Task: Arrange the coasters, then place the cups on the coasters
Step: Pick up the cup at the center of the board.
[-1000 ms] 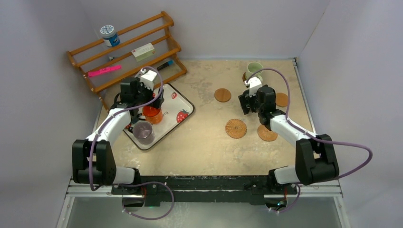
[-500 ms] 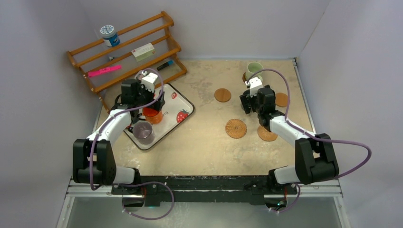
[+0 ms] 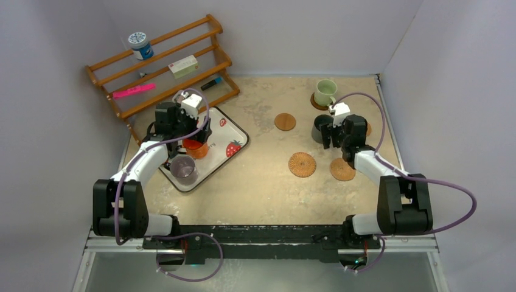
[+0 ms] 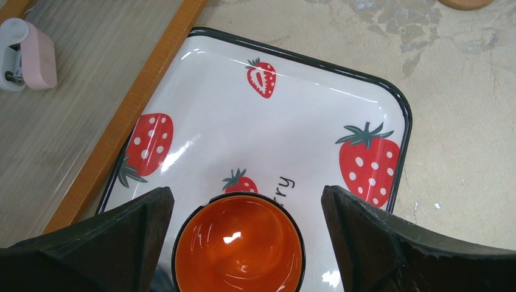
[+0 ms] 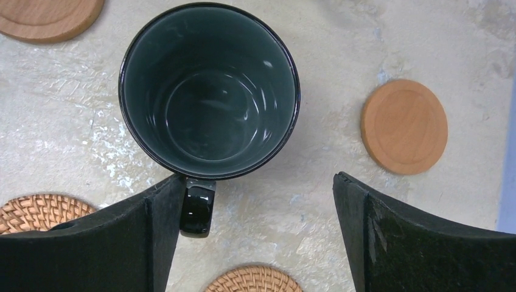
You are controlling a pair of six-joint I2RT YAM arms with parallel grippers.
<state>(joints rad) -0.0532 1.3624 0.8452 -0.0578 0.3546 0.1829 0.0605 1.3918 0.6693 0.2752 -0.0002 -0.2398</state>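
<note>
On the strawberry tray (image 3: 234, 131), my left gripper (image 3: 191, 139) hangs open over the orange cup (image 4: 238, 246). Its jaws straddle the cup without touching it. A translucent purple cup (image 3: 182, 168) stands nearer on the same tray. My right gripper (image 5: 258, 182) is open at the near side of the dark cup (image 5: 210, 91). That cup stands on bare table, its handle (image 5: 198, 207) against the inner face of my left finger (image 5: 161, 219). A pale green cup (image 3: 325, 91) sits on a coaster at the back. Wooden coasters (image 5: 404, 125) (image 3: 285, 121) and wicker coasters (image 3: 302, 164) (image 3: 342, 170) lie around.
A wooden rack (image 3: 164, 67) stands at the back left, holding a lidded jar (image 3: 140, 45), a small box and a pink item. Grey walls close in the table on the left, back and right.
My right gripper has drawn back to the right off the dark cup, which now stands uncovered on the table. The left arm has barely moved.
</note>
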